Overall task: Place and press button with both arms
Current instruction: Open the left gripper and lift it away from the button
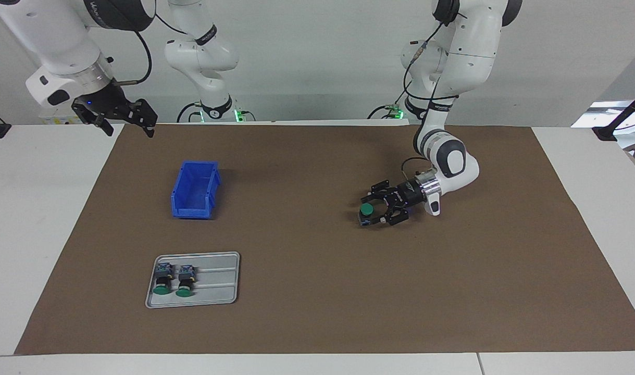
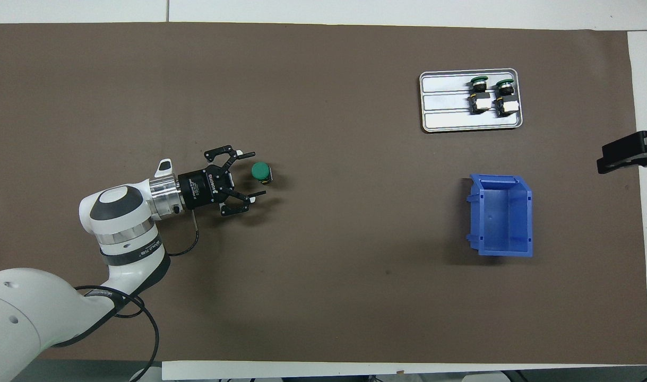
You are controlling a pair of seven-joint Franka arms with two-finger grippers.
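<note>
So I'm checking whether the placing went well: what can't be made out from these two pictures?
- Whether the button stands free of the left gripper: facing view, fingers overlap it.
- The blue bin's front face: overhead view, seen from above.
- The right gripper: overhead view, cut by the edge.

Matt brown paper-like mat (image 1: 317,312), dull metal tray (image 1: 218,301), glossy blue plastic bin (image 1: 195,211).

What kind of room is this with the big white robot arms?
Probably a robot lab or test bench, not a home. Two white arms are fixed at a table with a brown mat, and practice parts are laid out: a blue bin, a metal tray of green push-buttons, and cables along the wall.
</note>
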